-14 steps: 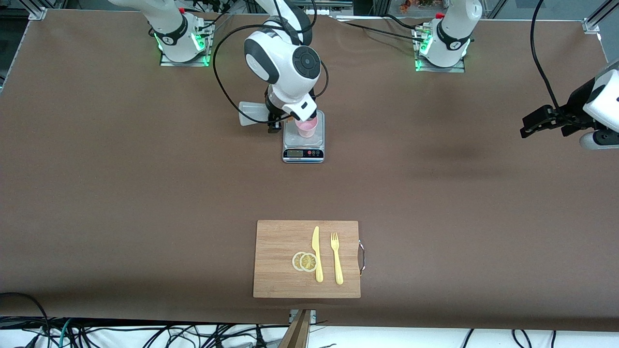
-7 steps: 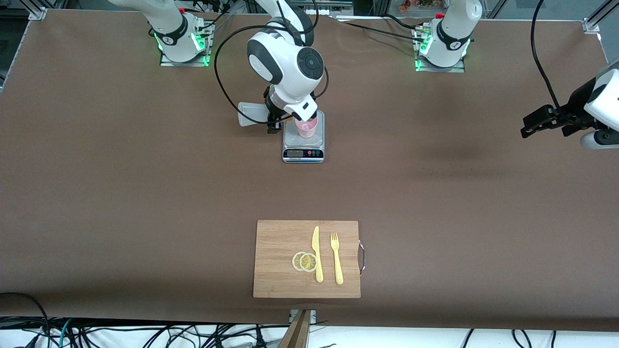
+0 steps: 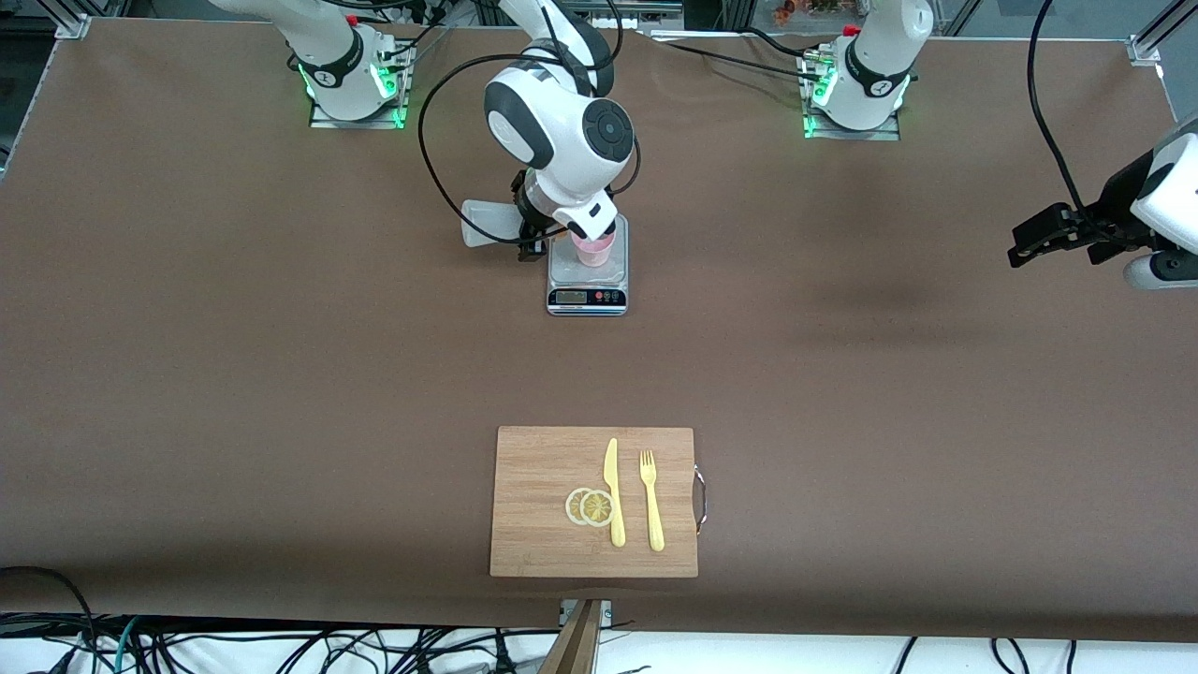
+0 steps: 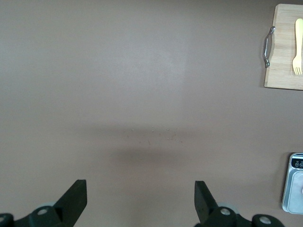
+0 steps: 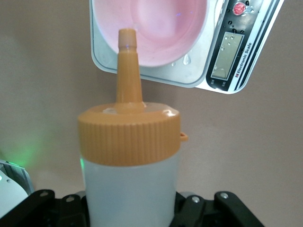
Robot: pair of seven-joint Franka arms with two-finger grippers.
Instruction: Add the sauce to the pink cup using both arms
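Orange nozzle of the sauce bottle (image 5: 129, 156), clamped tilted in the right gripper (image 3: 530, 232), points into the pink cup (image 3: 593, 249) on the kitchen scale (image 3: 587, 285). Left gripper (image 3: 1046, 234) waits wide open, empty, over bare table, well apart from the cutting board (image 3: 543, 487).

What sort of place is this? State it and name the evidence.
Likely a robotics lab set up as a mock kitchen: two arms bolted to a brown table, a digital scale under the pink cup, and a cutting board with plastic cutlery.
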